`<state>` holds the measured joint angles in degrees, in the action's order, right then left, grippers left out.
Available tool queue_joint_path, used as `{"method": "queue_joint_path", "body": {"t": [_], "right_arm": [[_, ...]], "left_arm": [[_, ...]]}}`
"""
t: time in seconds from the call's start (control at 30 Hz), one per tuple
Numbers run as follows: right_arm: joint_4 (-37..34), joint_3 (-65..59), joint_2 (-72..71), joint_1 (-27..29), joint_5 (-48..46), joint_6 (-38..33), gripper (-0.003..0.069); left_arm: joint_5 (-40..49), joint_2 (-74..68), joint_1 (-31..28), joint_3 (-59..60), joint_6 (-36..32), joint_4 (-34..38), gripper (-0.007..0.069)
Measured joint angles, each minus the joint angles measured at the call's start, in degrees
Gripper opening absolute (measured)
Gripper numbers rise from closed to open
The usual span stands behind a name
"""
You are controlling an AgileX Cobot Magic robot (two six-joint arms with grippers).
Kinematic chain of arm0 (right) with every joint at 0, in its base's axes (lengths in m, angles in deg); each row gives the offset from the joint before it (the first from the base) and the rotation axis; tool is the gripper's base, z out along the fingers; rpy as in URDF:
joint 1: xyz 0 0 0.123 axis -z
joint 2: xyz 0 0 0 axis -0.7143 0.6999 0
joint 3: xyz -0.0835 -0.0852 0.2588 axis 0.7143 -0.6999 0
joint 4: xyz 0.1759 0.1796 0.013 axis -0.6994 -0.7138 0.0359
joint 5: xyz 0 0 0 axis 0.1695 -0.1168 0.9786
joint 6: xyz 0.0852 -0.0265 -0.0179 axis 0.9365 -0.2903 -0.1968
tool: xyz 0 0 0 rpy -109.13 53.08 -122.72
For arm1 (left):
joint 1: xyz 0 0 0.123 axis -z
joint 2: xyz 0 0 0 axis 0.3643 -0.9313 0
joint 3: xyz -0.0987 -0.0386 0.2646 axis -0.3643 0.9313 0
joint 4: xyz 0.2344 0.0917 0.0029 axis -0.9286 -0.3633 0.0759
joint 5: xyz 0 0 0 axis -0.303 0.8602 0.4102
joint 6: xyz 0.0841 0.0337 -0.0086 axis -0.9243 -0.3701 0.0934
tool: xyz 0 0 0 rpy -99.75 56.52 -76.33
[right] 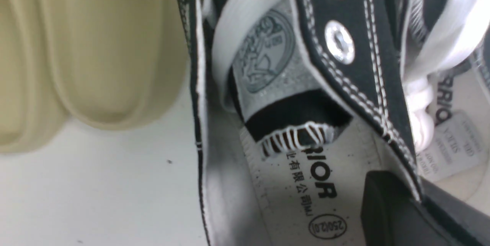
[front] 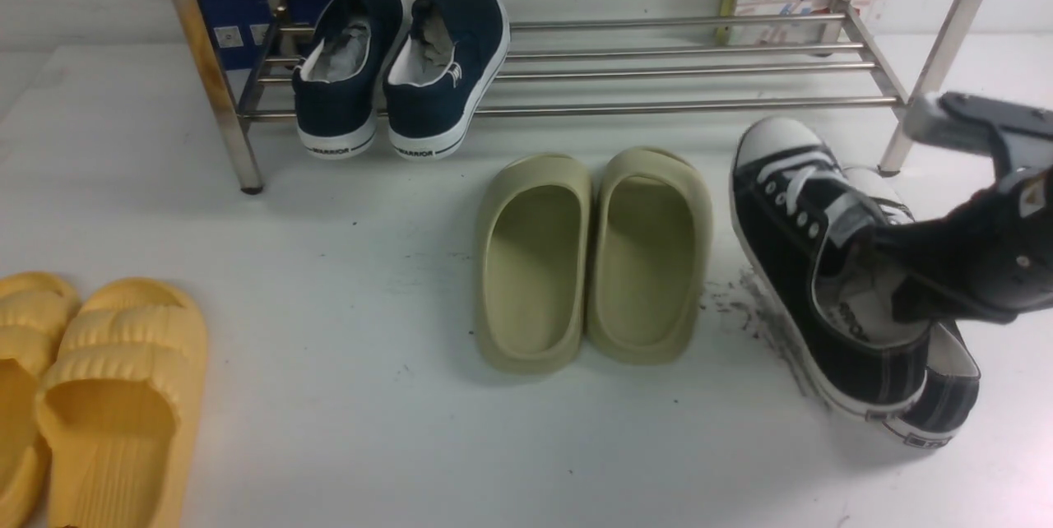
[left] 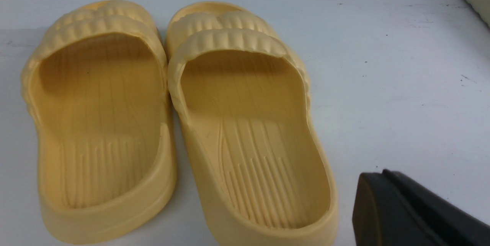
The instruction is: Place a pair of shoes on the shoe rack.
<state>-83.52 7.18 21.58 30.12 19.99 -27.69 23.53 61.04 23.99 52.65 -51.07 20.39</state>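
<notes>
Where the shoe rack (front: 674,108) stands: it is set at the far side of the white surface (front: 345,306), against a pale wall, with its steel rails laid in tiers between the legs.
Navy shoes (front: 444,92): the pair is parked side by side at the left end of the lower tier, with the heels turned toward the camera and hung over the front rail.
Black sneakers (front: 786,265): the white-toed pair is seen with one shoe on the surface and the other lifted just above it, in front of the rack's right front leg, toes pointed at the rack. The shoe nearer the middle is tilted so that its sole edge is shown, and its mate is largely hidden behind it and the arm.
Right gripper (front: 897,289): it is lowered into one sneaker's opening from the right and is clamped tight on its wall. In the wrist view one finger (right: 390,207) is seen inside a shoe, pressed against its inner wall, and the second shoe's printed insole is shown just beyond that wall.
Left gripper (left: 383,188): it is shown only in its wrist view, fingers pressed together and nothing held, just beside the yellow slippers (front: 115,396).
Olive slippers (front: 650,265): the pair is laid side by side at mid-surface, just beside the sneakers.
Yellow slippers: the ribbed pair is placed at the near left and is cut off by the frame edge.
Scuff marks (front: 740,306): dark streaks are scattered between the olive slippers and the sneakers.
</notes>
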Motion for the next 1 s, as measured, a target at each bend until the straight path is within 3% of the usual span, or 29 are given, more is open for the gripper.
{"method": "queue_joint_path", "body": {"t": [0.23,0.63,1.0], "right_arm": [[-0.1,5.7,0.7,0.0,1.4,0.0,0.0011],[-0.7,21.2,19.8,0.3,4.3,-0.2,0.0011],[-2.3,39.8,32.0,3.9,3.6,-1.2,0.0012]], "left_arm": [[0.0,0.0,0.0,0.0,0.0,0.0,0.0008],[0.0,0.0,0.0,0.0,0.0,0.0,0.0024],[0.0,0.0,0.0,0.0,0.0,0.0,0.0038]]}}
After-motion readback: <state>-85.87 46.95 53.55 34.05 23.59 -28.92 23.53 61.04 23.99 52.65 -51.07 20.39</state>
